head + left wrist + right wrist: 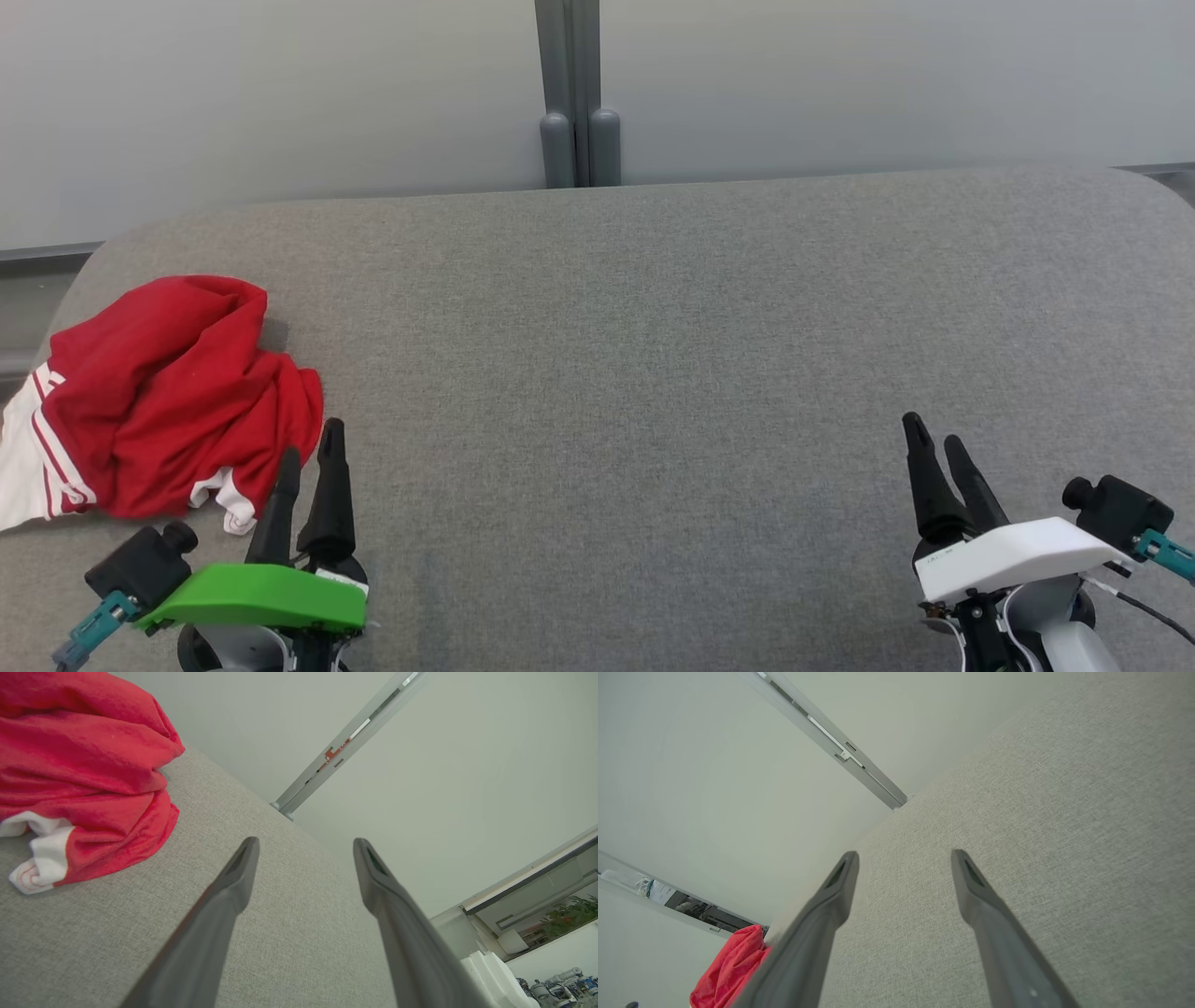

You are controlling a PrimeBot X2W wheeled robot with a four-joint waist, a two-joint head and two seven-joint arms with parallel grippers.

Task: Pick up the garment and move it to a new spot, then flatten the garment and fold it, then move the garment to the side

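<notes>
Left pincer (311, 441): two long black tapered fingers, bright green cover (261, 597), black left camera (142, 565) with round knob, teal left plug (93, 630). Right pincer (932, 431): same black fingers, white cover (1013, 555) with small dark marking, black right camera (1120, 511), teal right plug (1167, 553), thin black cable (1158, 616). Pale grey wrist (1060, 639) under the white cover.

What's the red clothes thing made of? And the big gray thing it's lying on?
The red garment looks like soft knit cloth, matte, maybe polyester: it slumps in loose folds, with white striped trim. The gray surface looks like woven upholstery fabric, matte: a fine speckled weave shows up close, and its corners are rounded, perhaps padded.
</notes>
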